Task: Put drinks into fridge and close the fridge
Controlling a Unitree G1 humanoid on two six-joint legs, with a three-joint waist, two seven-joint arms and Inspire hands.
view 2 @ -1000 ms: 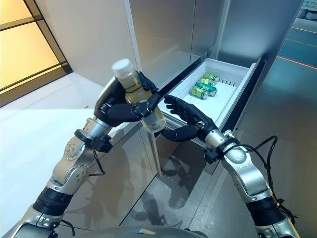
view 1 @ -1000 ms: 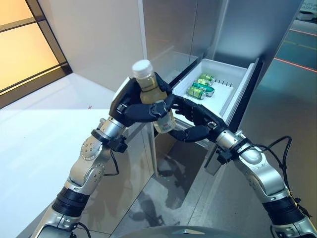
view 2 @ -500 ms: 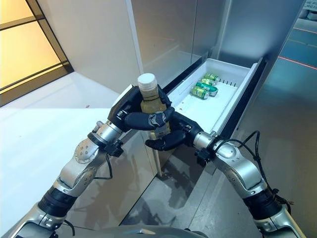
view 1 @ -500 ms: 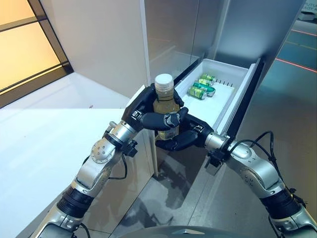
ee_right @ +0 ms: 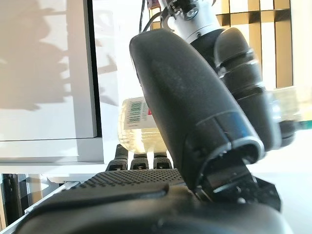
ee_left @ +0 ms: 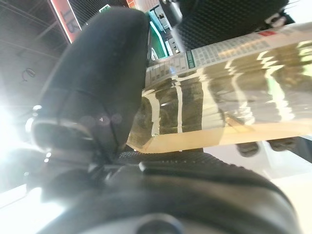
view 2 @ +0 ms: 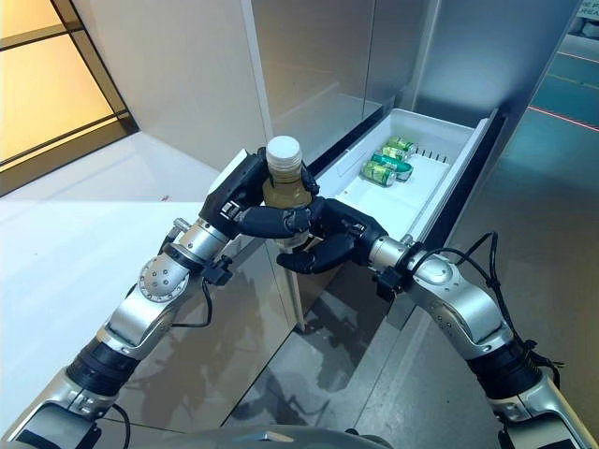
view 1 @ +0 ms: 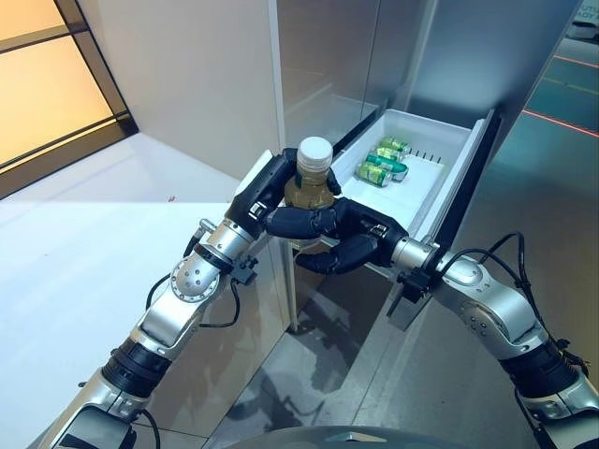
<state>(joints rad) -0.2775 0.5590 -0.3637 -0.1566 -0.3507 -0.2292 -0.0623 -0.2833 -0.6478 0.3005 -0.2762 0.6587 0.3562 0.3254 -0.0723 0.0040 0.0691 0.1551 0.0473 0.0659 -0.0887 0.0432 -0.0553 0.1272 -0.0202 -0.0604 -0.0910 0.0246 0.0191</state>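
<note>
Bottle of amber drink, clear plastic with a white cap [view 1: 313,178], is standing upright in mid-air just before the open white fridge drawer [view 1: 440,194], one hand wrapping it: left hand [view 1: 271,192] curling round its upper body, right hand [view 1: 351,238] open beside its base. Green cans [view 1: 379,165] are already lying in the drawer; placing this bottle and closing the fridge are remaining
</note>
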